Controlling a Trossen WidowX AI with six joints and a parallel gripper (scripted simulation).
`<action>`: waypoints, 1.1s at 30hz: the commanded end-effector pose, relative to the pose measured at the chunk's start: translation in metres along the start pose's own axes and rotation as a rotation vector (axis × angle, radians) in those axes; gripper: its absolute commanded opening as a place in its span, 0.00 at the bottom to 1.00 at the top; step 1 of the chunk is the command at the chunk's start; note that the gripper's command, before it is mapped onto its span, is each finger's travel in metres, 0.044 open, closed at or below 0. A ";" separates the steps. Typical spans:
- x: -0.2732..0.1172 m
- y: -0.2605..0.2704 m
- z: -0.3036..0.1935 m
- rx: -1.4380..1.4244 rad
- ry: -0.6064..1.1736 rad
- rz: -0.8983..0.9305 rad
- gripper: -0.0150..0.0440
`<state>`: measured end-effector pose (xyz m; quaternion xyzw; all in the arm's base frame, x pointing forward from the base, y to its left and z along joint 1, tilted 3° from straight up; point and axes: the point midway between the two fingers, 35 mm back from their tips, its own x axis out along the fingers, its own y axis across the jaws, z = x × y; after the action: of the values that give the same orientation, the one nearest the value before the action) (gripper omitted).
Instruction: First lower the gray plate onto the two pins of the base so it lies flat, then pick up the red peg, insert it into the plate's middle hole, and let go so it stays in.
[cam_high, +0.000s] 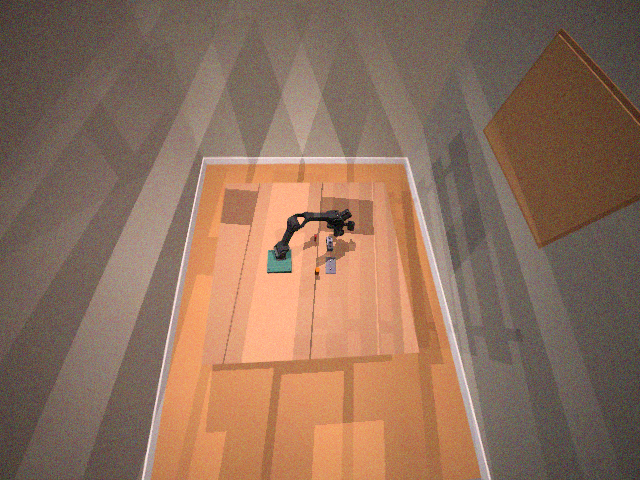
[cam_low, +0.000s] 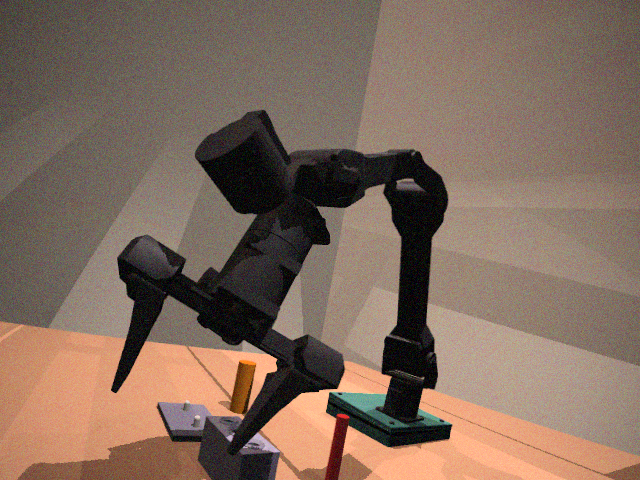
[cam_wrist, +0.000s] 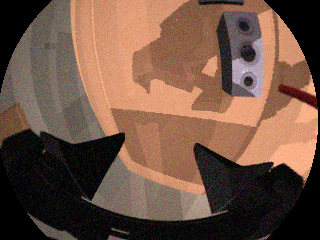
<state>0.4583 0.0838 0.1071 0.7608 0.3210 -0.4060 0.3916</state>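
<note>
Your claw (cam_high: 345, 228) (cam_low: 172, 422) (cam_wrist: 160, 142) is spread wide, with nothing between its fingers. It's tilted above the wooden table (cam_high: 279, 320) (cam_low: 62, 372) (cam_wrist: 102, 40). In the exterior view, one fingertip overlaps the gray plate (cam_high: 329, 243) (cam_low: 217, 449) (cam_wrist: 247, 39), but the wrist view shows you the plate off to one side, outside the gap between the fingers.

That plate is a thick block with three holes in its upper face, the middle one the largest. You have it on the table just beside the base (cam_high: 330, 268) (cam_low: 175, 417), a flat gray slab; it isn't on the pins. Two pale pins (cam_low: 196, 421) stand up from the slab, both bare.

Your red peg (cam_high: 315, 237) (cam_low: 337, 446) (cam_wrist: 297, 95) stands upright near the plate, apart from it and outside its middle hole. Near the base, an orange cylinder (cam_high: 317, 271) (cam_low: 242, 387) also stands upright.

Farther out, you can follow the black arm (cam_high: 290, 227) (cam_low: 415, 273) back to its green mounting plate (cam_high: 272, 268) (cam_low: 356, 408), which lies on the tabletop with screw heads or holes near its corners.
</note>
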 end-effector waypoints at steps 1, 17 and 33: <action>-0.057 -0.013 0.048 -0.175 -0.175 -0.195 1.00; -0.101 -0.033 0.080 -0.290 -0.262 -0.407 1.00; -0.034 -0.059 0.102 -0.290 -0.262 -0.407 1.00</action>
<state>0.3566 0.0187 0.0896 0.5573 0.4711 -0.5213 0.4424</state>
